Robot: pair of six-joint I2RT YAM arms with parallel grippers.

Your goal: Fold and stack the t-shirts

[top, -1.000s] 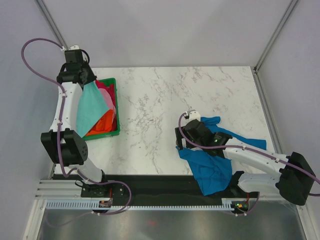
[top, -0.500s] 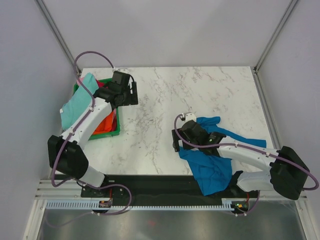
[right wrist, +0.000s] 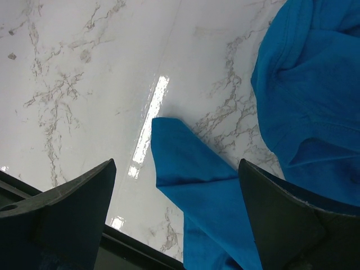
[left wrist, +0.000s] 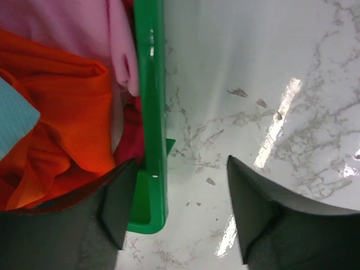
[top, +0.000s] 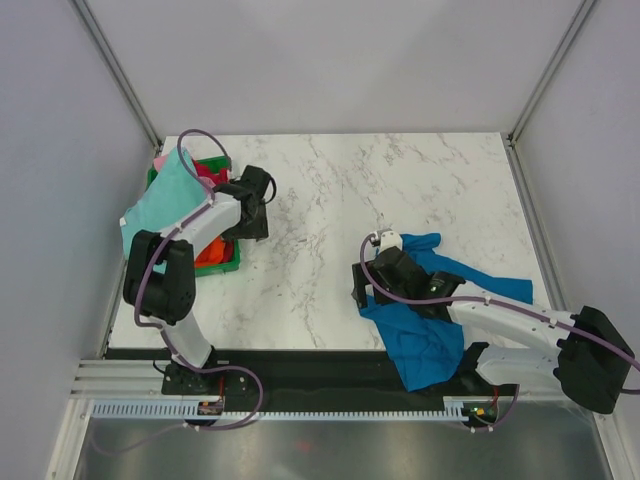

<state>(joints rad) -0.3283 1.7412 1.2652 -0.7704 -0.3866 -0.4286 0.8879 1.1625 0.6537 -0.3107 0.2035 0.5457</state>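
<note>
A bright blue t-shirt (top: 440, 315) lies crumpled at the near right of the table. My right gripper (top: 360, 288) hangs open over its left corner. In the right wrist view that blue corner (right wrist: 191, 169) lies on the marble below the gripper (right wrist: 175, 169), with nothing gripped. A mint-green t-shirt (top: 160, 205) drapes over the left side of the green basket (top: 228, 266). Orange-red (left wrist: 62, 124), pink (left wrist: 84, 28) and magenta (left wrist: 132, 126) t-shirts lie in the basket (left wrist: 152, 112). My left gripper (left wrist: 180, 208) stands open and empty over the basket's right rim (top: 248, 215).
White marble table (top: 400, 180) stretches between the basket and the blue shirt. Grey walls and metal frame posts enclose the table. A black strip (top: 300, 365) runs along the near edge by the arm bases.
The left gripper opened and let go of the mint-green shirt, which now drapes over the basket's left side. The left arm swung right and down to the basket's right rim. The right arm barely moved.
</note>
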